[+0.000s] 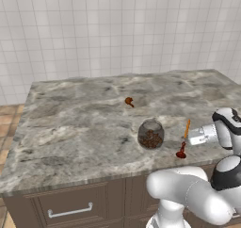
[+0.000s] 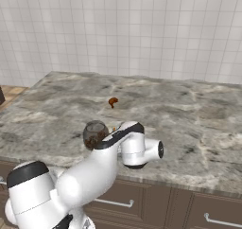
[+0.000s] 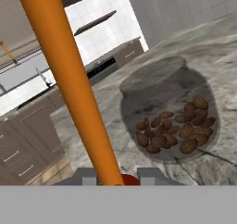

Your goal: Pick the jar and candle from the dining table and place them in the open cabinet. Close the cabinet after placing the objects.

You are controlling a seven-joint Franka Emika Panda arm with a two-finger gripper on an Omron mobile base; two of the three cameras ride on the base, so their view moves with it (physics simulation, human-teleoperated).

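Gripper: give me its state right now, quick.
Gripper: shut on the thin orange taper candle, low on the stick near its dark red base, beside the round clear-glass jar of brown lumps.

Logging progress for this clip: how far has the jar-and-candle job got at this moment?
Nothing is stored yet. The jar stands on the dining table, untouched. In hand: the gripper is shut on the candle, whose base looks on or near the tabletop. Left: carry the candle to the cabinet, fetch the jar, then close the doors.
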